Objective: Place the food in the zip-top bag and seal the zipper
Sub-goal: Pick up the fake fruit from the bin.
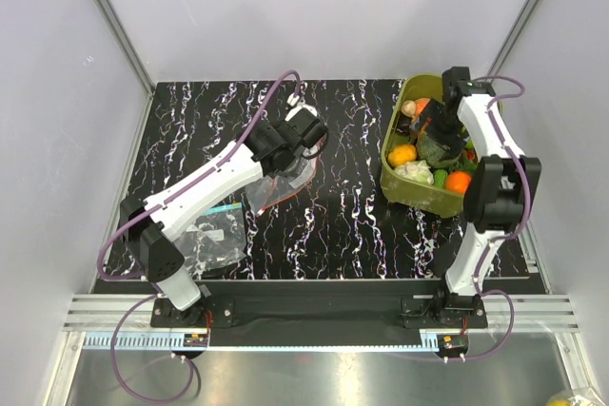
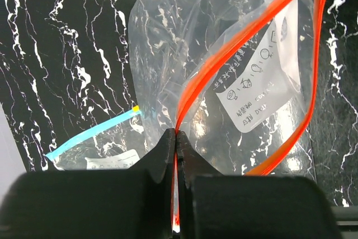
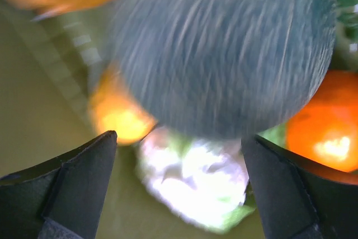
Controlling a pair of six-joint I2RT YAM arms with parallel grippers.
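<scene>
The zip-top bag (image 1: 281,178) lies left of centre with its mouth held open; it also shows in the left wrist view (image 2: 168,43). My left gripper (image 1: 301,136) (image 2: 176,134) is shut on one lip of the red-orange zipper (image 2: 240,43). The food sits in the olive tub (image 1: 392,145): an orange (image 1: 459,181), a yellow fruit (image 1: 402,153), a white-green piece (image 1: 416,172). My right gripper (image 1: 440,135) (image 3: 179,138) is open inside the tub, its jaws wide apart just short of the grey-green melon (image 3: 224,48). An orange (image 3: 327,132) lies to its right.
A second clear bag with a teal-blue strip (image 1: 217,230) (image 2: 92,138) lies near the left arm's base. White walls enclose the black marbled table (image 1: 352,225). The tub stands at the table's right edge.
</scene>
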